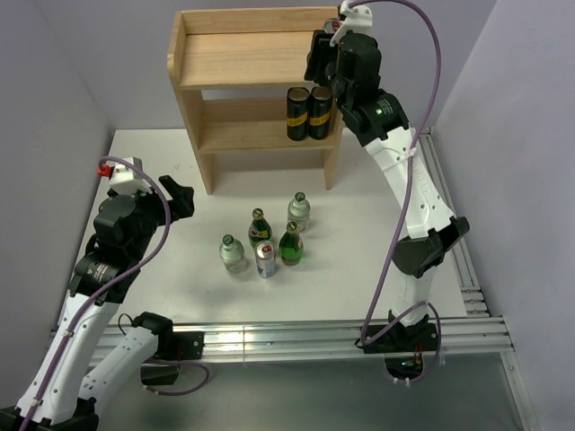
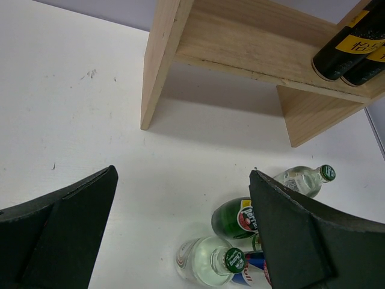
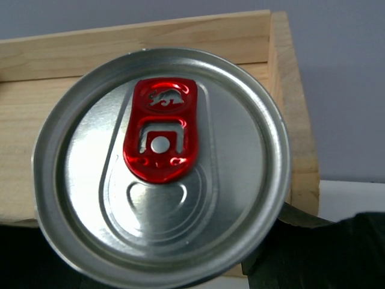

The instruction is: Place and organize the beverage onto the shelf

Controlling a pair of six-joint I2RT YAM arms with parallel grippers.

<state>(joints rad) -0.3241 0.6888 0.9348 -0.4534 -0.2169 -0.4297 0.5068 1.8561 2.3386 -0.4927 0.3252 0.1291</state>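
Right wrist view: silver can (image 3: 161, 165) pinched in the right tool (image 1: 320, 59) above the shelf (image 3: 295, 120) top; left tool (image 2: 180, 241) spread.

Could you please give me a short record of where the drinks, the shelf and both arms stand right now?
shelf top tier: right gripper holds a silver can over its right end
shelf lower tier: two dark cans, right side
table: two green bottles, two clear bottles, one silver-and-blue can, all upright in a cluster
left gripper: fingers open, empty, above the table near the cluster
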